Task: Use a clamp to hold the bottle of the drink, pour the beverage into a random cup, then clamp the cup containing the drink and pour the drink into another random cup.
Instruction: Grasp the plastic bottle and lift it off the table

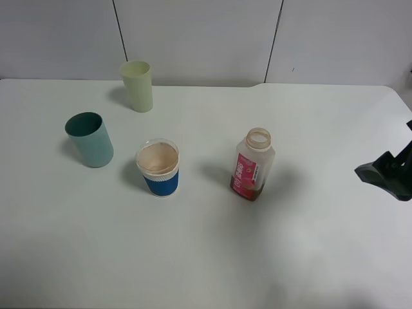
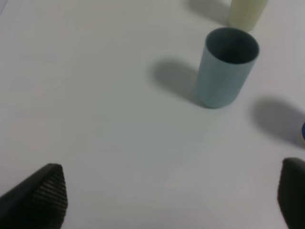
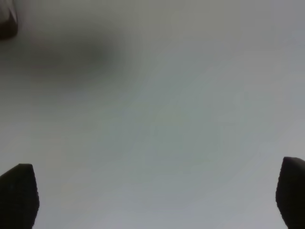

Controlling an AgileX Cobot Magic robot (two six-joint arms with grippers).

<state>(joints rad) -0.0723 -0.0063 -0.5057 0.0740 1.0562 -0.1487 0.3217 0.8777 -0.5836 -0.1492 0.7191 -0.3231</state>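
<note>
We judge the task to be at its first step. The bottle [image 1: 252, 164] stands upright and uncapped, right of the middle of the surface [image 1: 212, 257], and nothing grips it. The right gripper [image 3: 155, 191] hangs at the right edge of the exterior view, well apart from the bottle, with its jaws spread wide and empty. The left gripper [image 2: 169, 191] is outside the exterior view. Its own camera shows it parted and holding nothing, above bare surface and facing the teal tumbler [image 2: 228, 67].

To do this step well, we would bring the right gripper in level, with the jaws straddling the squarish body at the label, below the wide neck. We would close on 2 flat sides so the bottle cannot twist. The plastic looks thin, so we would squeeze only enough to lift. The mouth is open, so the bottle should be kept upright until it is over the chosen cup, then tilted slowly. We expect a steep tilt will be needed, because so little is inside.

The beverage [image 1: 248, 190] is a shallow dark brown layer at the bottom of the bottle. The blue-sleeved paper cup [image 1: 158, 168] is the nearest of the 3 cups, on the left arm's side of the bottle, and we can make out no liquid in its tan inside. The teal tumbler, further that way, and the pale yellow-green tumbler [image 1: 137, 85], behind, look empty, though their floors are partly hidden.
</note>
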